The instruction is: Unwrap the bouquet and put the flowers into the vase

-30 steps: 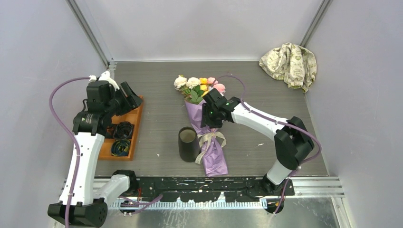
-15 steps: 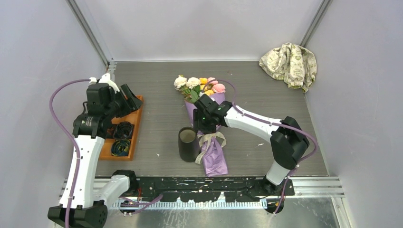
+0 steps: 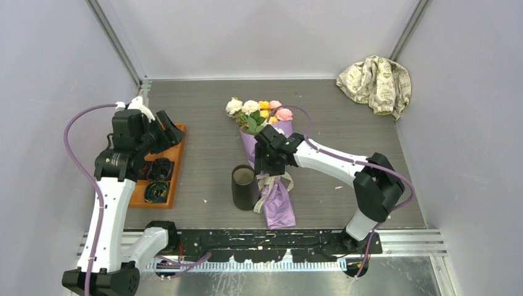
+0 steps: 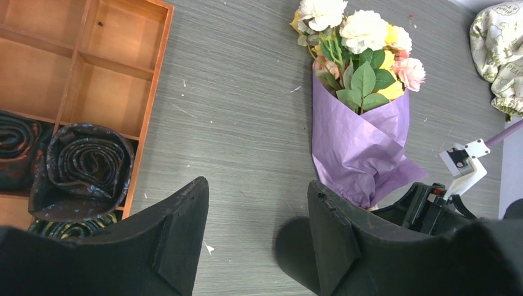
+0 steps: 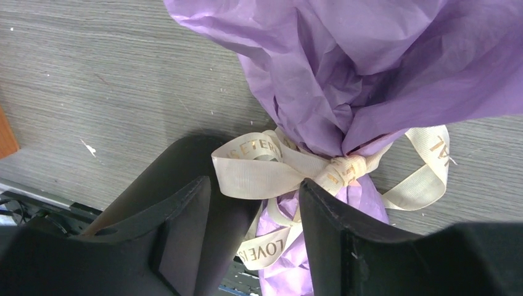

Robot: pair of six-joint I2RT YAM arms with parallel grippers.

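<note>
The bouquet lies flat on the grey table, near the middle. Its flowers point toward the far wall and its purple-wrapped tail points toward the arm bases. The beige ribbon bow is tied around the narrow waist of the paper, so the bunch is not yet unwrapped.

The right gripper hangs over that waist with its jaws spread. The left loop of the bow sits just past the two fingertips, in line with the gap between them, and the knot lies off to one side beyond one finger (whether either finger touches the ribbon cannot be told).

The vase stands upright just beside the bouquet on its left, close to the bow, with nothing in it.

Well apart to the left, the left gripper hovers with its jaws wide and nothing between them. It is above the table's edge of the orange tray, which holds black coiled rolls. A patterned cloth is bunched in the far right corner.
</note>
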